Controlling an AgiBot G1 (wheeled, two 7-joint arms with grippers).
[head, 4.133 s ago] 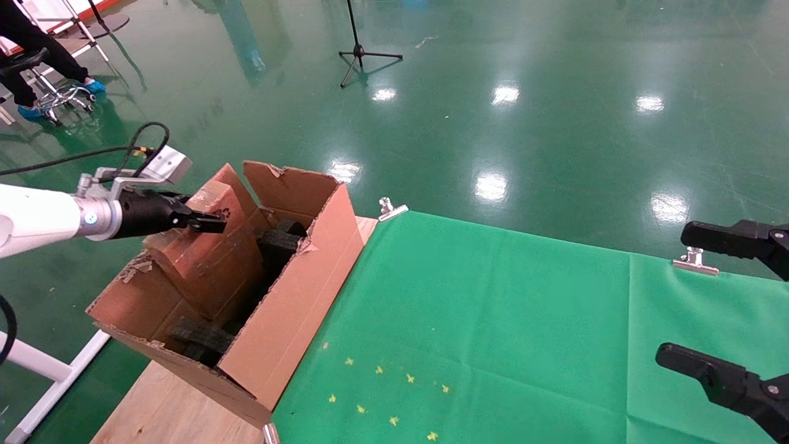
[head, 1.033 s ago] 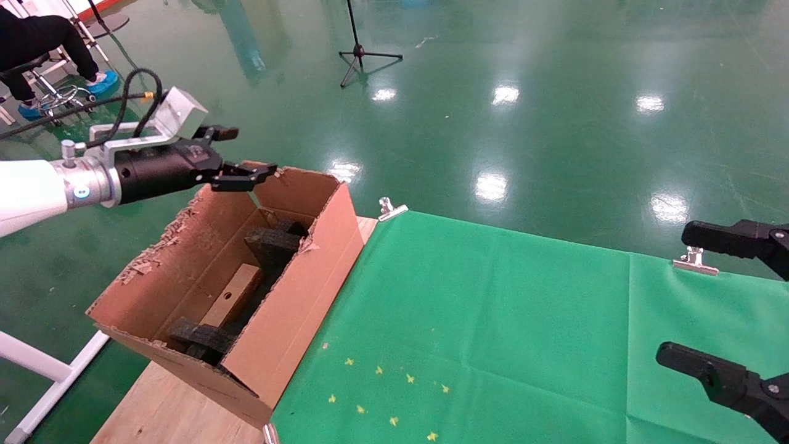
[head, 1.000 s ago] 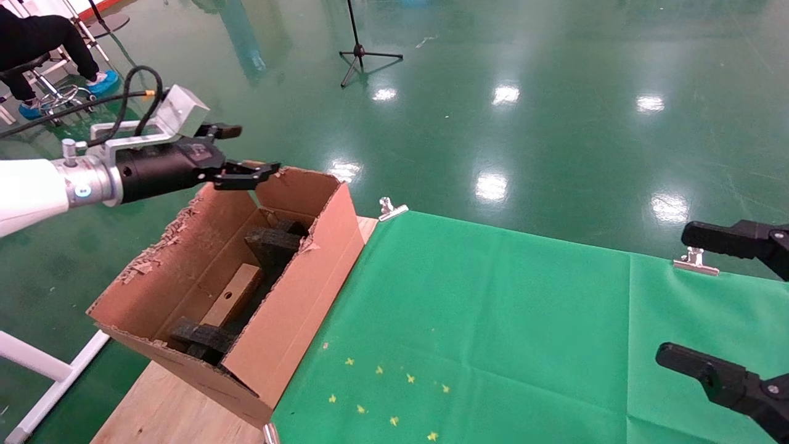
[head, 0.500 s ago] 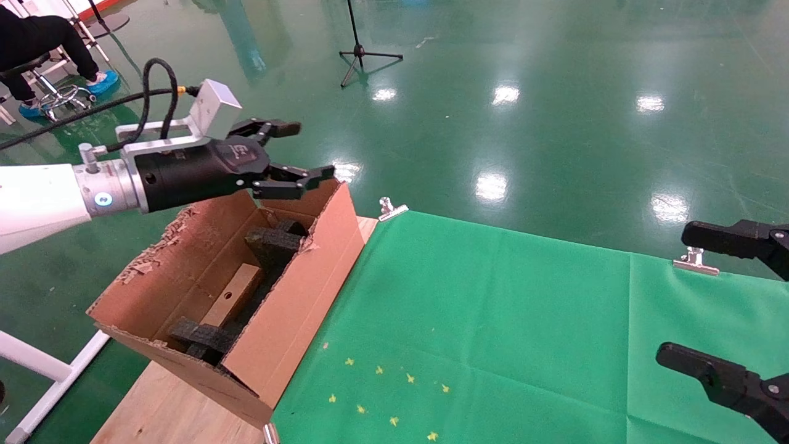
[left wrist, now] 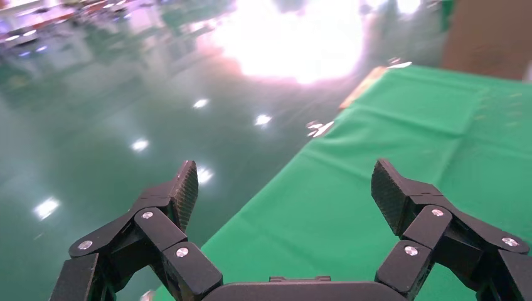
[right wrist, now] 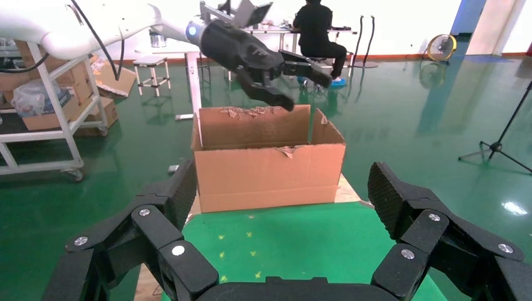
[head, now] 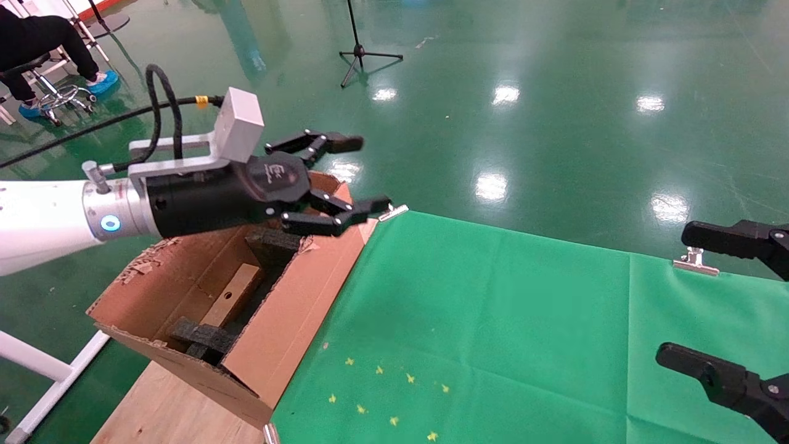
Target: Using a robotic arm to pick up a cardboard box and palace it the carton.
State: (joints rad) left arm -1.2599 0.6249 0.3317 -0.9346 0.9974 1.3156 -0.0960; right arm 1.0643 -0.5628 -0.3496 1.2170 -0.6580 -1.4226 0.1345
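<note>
The cardboard box (head: 231, 302) lies inside the carton (head: 296, 302), narrow side with a round hole up, between black foam inserts (head: 203, 336). The carton stands on the table's left end, flaps up; it also shows in the right wrist view (right wrist: 270, 172). My left gripper (head: 354, 176) is open and empty, on the white robotic arm (head: 43, 216), above the carton's far end, and it also shows in the right wrist view (right wrist: 301, 84). In its own view the left gripper (left wrist: 285, 188) faces the green cloth. My right gripper (head: 696, 296) is open and empty at the right edge.
A green cloth (head: 493, 327) covers the table, held by silver clips (head: 391, 209) at its far edge. Small yellow marks (head: 382, 394) dot the cloth near the carton. Bare wood (head: 166, 407) shows at the near left. A tripod (head: 360, 52) and a seated person (head: 37, 37) are on the floor beyond.
The left gripper, shut on the cardboard box over the carton four seconds ago, now is open and empty. Over the last second it has moved right, over the carton's far end. The box lies in the carton.
</note>
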